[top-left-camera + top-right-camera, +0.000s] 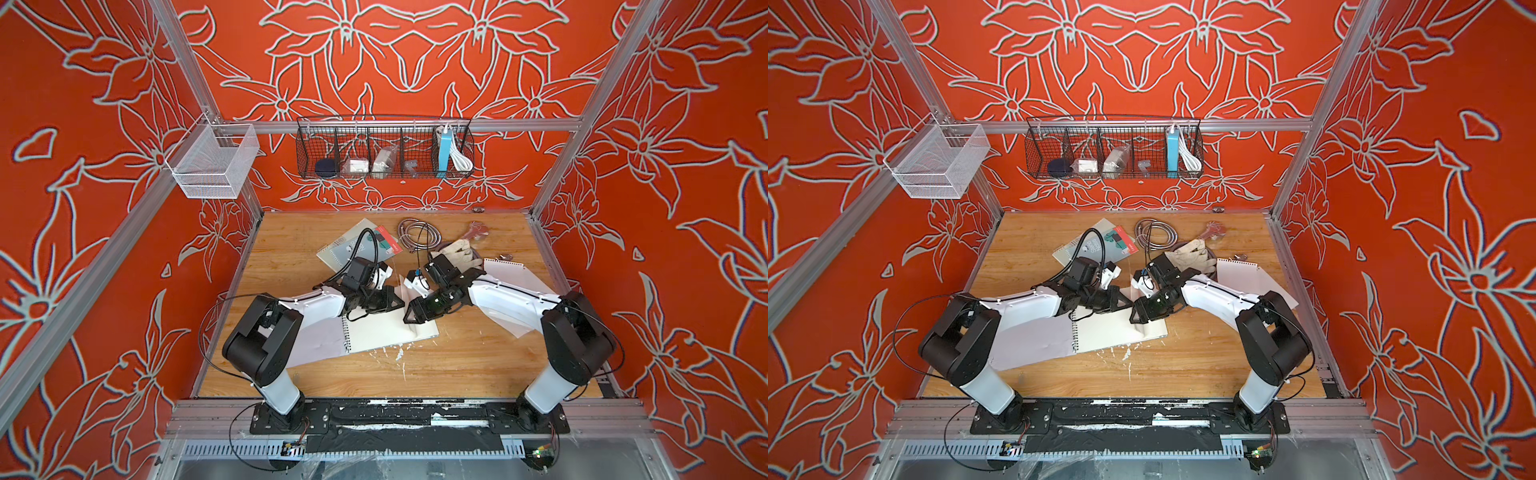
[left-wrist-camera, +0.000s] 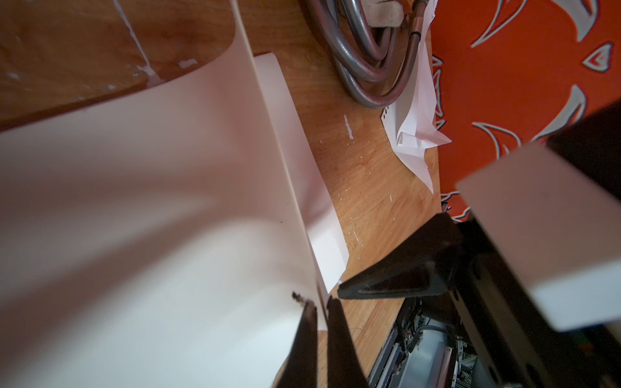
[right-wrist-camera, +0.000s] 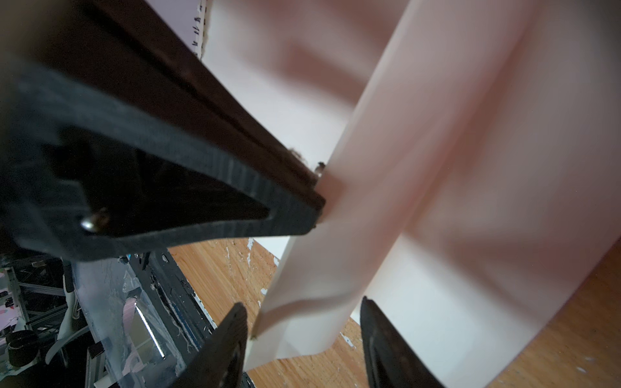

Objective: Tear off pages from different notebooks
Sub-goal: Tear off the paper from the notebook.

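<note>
1. Centre of surface (image 1: 457, 365): open notebook (image 1: 386, 332); behind it, closed notebook (image 1: 345, 249), metal hose (image 1: 411, 235), glove (image 1: 457, 251); torn pages (image 1: 513, 274) to right.
2. Left tool (image 2: 321, 302): clenched on edge of lifted page (image 2: 168, 201).
3. Right tool (image 3: 302, 304): released, jaws straddling same page's curled corner.

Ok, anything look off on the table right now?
Yes: the open notebook lies askew, and its top page is lifted and buckled, pinched by the left gripper. A torn page by the wall is crumpled.
</note>
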### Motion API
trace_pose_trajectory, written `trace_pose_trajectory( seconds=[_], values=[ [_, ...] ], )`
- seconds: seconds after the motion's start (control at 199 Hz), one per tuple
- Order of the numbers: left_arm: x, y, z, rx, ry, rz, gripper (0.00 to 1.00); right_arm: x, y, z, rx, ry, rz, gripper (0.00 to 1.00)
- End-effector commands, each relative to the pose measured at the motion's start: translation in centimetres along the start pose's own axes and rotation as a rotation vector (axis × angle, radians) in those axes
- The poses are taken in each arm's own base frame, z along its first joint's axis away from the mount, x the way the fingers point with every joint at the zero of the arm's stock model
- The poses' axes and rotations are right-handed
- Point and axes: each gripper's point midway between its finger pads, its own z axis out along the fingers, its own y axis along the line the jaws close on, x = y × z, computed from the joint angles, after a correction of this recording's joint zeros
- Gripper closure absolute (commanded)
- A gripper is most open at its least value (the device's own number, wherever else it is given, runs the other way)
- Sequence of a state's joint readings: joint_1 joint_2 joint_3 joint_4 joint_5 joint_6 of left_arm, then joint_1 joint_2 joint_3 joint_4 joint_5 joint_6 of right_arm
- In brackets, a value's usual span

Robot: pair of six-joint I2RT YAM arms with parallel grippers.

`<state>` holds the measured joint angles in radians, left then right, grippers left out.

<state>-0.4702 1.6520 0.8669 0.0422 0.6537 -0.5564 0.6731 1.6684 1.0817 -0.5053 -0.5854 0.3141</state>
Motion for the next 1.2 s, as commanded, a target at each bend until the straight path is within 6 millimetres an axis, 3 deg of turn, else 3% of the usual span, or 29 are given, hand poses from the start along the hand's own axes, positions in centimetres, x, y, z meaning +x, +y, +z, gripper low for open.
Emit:
trace_pose_trajectory(
  seconds=[0.0, 0.346, 1.194],
  values=[
    [0.0, -0.2, -0.2, 0.01, 0.005, 0.02, 1.0, 0.1, 0.1, -0.2, 0.01, 0.003, -0.02, 0.44],
    [0.1, -0.1, -0.1, 0.011, 0.009, 0.016, 1.0, 0.2, 1.3, -1.0, -0.035, -0.021, -0.047, 0.45],
    [0.1, -0.2, -0.2, 0.012, 0.007, 0.021, 1.0, 1.4, -1.2, 0.2, 0.061, 0.036, -0.011, 0.49]
  ],
)
